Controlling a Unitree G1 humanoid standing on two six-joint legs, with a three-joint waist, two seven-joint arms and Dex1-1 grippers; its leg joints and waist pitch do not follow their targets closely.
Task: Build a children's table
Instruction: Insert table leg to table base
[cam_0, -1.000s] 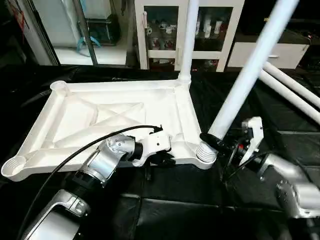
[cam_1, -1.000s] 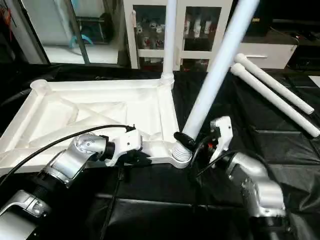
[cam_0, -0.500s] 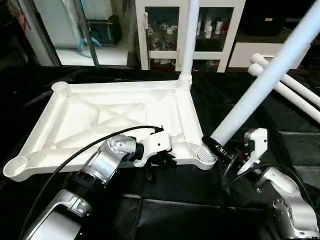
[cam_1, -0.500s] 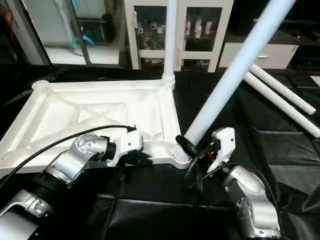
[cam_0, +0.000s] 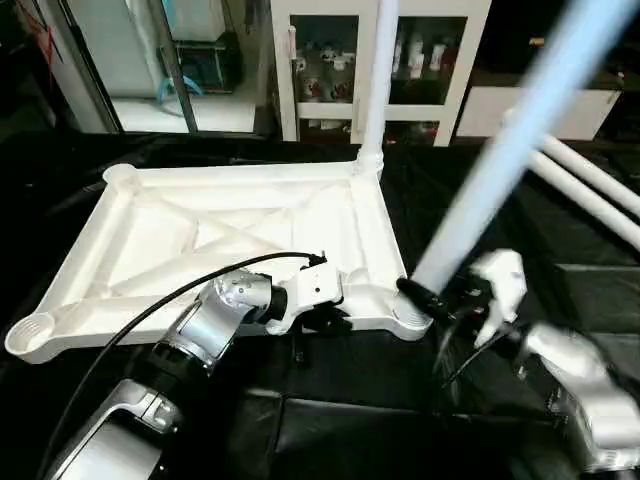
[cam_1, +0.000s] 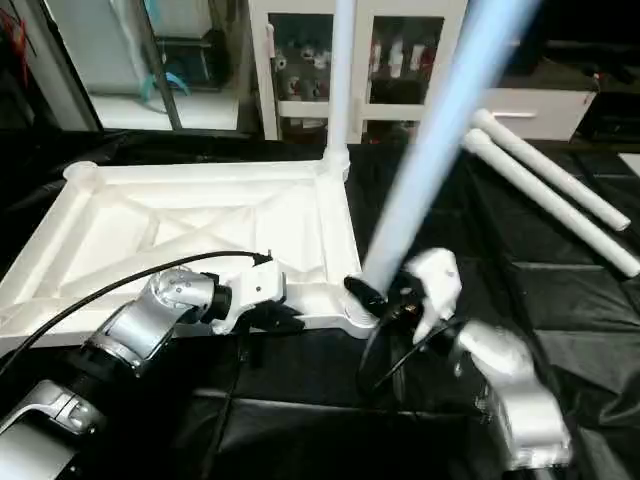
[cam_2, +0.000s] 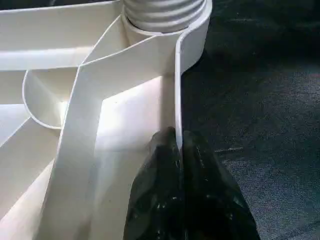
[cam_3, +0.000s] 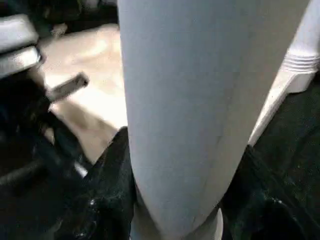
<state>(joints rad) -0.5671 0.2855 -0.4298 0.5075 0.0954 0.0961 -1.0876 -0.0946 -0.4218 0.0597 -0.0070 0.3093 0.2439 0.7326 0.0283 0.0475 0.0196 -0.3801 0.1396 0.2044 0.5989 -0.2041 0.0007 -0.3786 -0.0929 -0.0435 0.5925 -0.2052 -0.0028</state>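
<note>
On the black-covered table (cam_0: 330, 400) lie one upturned tabletop (cam_0: 200, 240) and two loose legs (cam_1: 560, 195), one leg (cam_0: 378, 80) standing socketed, while the left gripper (cam_2: 178, 150) pinches the tabletop's rim and the right gripper (cam_0: 435, 296) clasps a fourth, tilted leg (cam_0: 510, 150).

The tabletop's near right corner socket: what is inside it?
The lower end of a tilted white leg, held by the right gripper, enters the socket. Its depth is hidden.
</note>
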